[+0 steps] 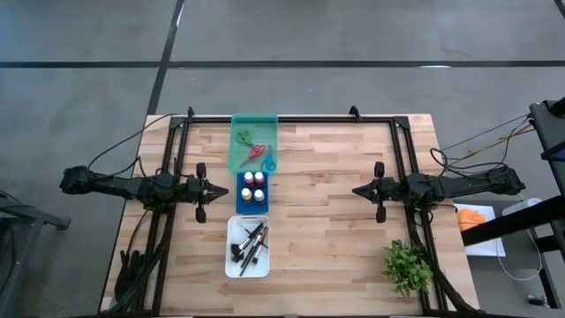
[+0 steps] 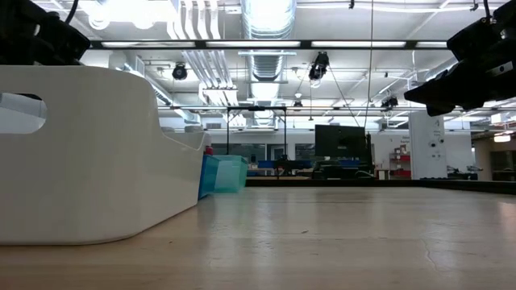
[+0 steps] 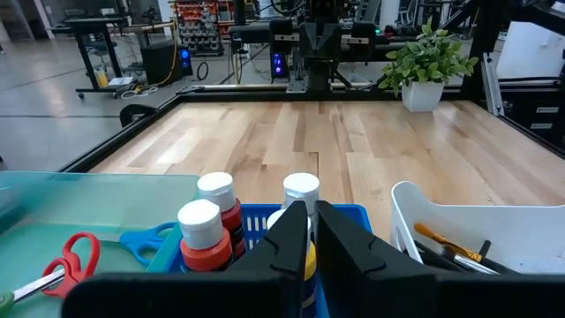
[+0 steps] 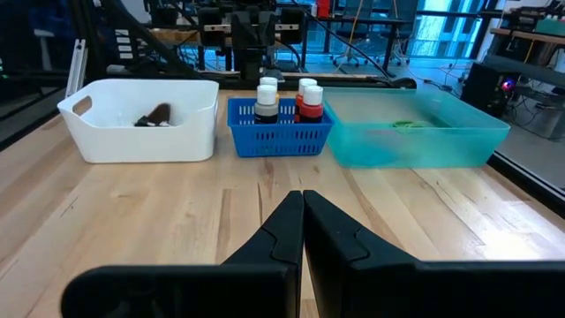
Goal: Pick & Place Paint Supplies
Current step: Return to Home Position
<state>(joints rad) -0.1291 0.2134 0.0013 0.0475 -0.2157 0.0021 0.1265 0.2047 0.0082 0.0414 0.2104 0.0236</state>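
Note:
Three trays stand in a row just left of the table's middle. The green tray (image 1: 253, 141) holds green, red and blue scissors (image 1: 256, 152). The blue tray (image 1: 252, 188) holds small white-capped paint bottles (image 3: 218, 196). In the white tray (image 1: 248, 246) lie several brushes (image 1: 250, 245). My left gripper (image 1: 222, 188) hovers level just left of the blue tray, shut and holding nothing. My right gripper (image 1: 356, 188) hovers level toward the table's right, pointing at the trays, shut and holding nothing. In the wrist views the left gripper (image 3: 312, 212) and the right gripper (image 4: 303, 205) show fingers together.
A leafy plant in a white pot (image 1: 407, 265) stands at the table's near right corner. A black frame (image 1: 291, 118) runs along the table's far edge and sides. Bare wood (image 1: 327, 221) lies between the trays and the right arm.

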